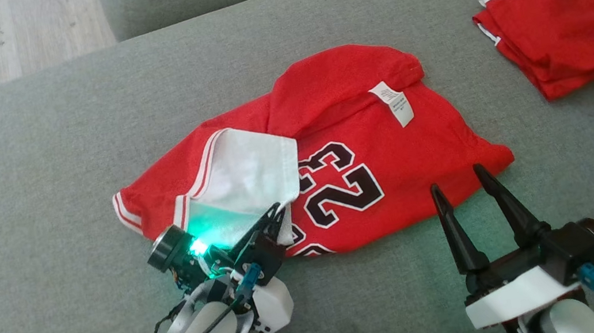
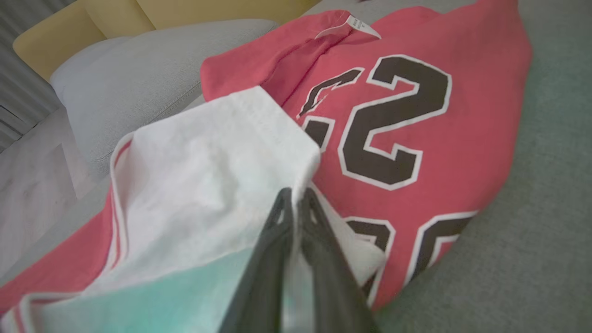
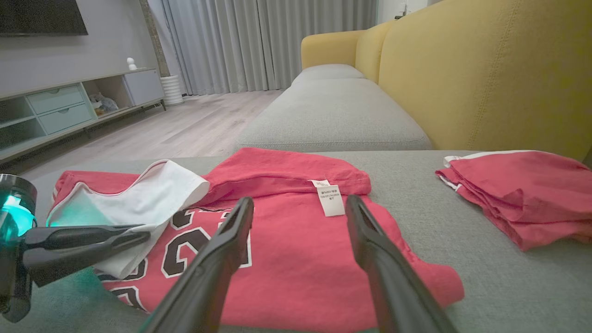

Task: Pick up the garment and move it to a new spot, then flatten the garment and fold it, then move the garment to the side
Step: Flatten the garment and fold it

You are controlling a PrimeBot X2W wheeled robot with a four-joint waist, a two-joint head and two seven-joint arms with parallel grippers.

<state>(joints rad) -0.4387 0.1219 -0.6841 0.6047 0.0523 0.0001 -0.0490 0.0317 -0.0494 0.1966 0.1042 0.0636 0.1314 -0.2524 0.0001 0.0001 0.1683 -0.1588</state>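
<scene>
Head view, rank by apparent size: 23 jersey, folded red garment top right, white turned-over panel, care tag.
Largest to smallest:
1. 23 jersey
2. folded red garment, though it lies farther from the camera
3. white panel
4. care tag

My head camera looks steeply down at the jersey [image 1: 386, 142]; my left wrist camera is very near it, my right one low, further back. All three share it.
</scene>
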